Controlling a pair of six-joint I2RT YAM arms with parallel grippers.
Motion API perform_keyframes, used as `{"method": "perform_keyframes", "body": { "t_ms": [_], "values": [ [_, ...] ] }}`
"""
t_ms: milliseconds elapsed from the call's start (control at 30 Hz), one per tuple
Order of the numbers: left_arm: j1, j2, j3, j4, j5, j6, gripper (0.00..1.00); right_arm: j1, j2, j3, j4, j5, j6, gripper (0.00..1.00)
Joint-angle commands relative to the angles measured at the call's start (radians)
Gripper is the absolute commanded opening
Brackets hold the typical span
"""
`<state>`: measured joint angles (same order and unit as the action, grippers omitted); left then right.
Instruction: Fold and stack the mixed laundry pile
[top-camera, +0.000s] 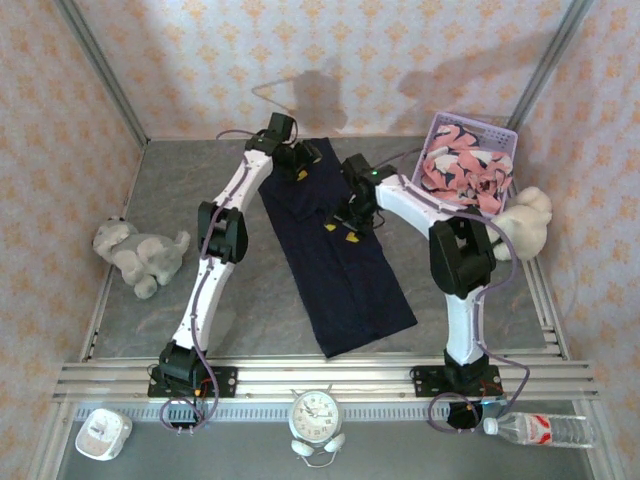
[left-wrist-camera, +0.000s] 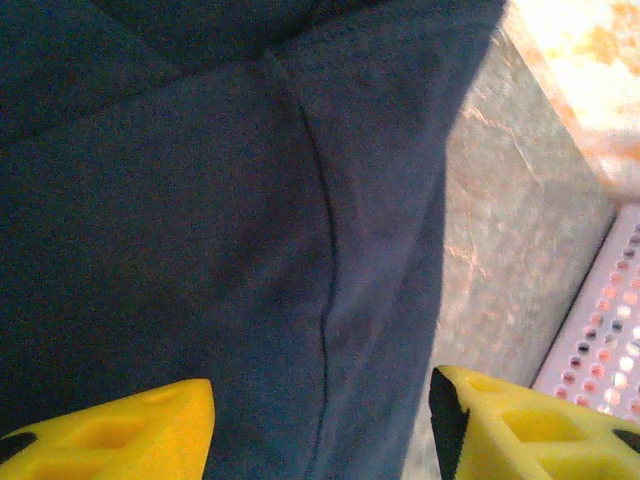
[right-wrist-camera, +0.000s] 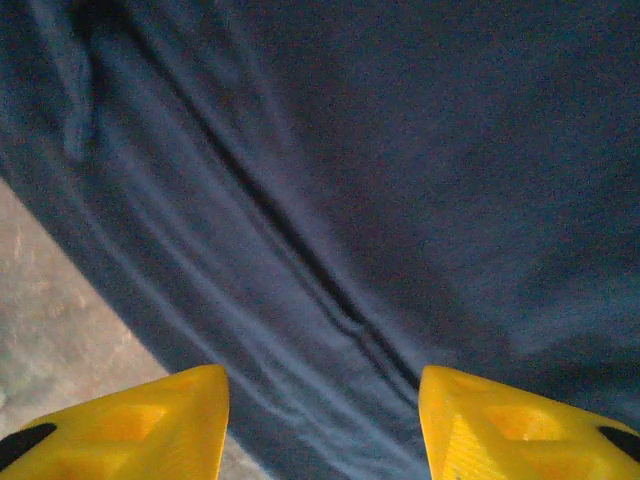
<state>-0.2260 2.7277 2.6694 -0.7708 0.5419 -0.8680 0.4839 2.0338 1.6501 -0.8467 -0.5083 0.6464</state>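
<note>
Navy garment (top-camera: 345, 275) beneath bent arms

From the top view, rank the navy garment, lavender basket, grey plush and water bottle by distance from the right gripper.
1. navy garment, directly beneath the right gripper.
2. lavender basket, back right.
3. grey plush, far left.
4. water bottle, front right corner.

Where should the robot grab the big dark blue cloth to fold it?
Probably pinch the navy garment at its far short edge, coming straight down from above. It lies flat as a long strip on the table, so only an edge can be pinched, and that end can then fold toward the near end.
</note>
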Motion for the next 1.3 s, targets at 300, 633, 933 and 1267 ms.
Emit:
{"method": "perform_keyframes", "body": {
  "t_ms": [300,633,933,1267],
  "values": [
    [0.004,-0.299,-0.468,-0.128,-0.147,0.156,0.59,-0.034,0.07,0.015,-0.09,0.187,-0.106,0.52],
    [0.0,-0.175,-0.398,-0.17,-0.236,0.186,0.58,0.026,0.048,-0.123,-0.026,0.194,-0.038,0.52],
    [0.0,0.015,-0.163,-0.183,-0.151,0.233,0.57,0.157,0.024,-0.199,0.128,0.151,0.155,0.53],
    [0.005,-0.057,-0.106,-0.086,-0.012,0.182,0.63,0.176,-0.016,-0.146,0.086,0.206,0.168,0.54]
  ]
}}
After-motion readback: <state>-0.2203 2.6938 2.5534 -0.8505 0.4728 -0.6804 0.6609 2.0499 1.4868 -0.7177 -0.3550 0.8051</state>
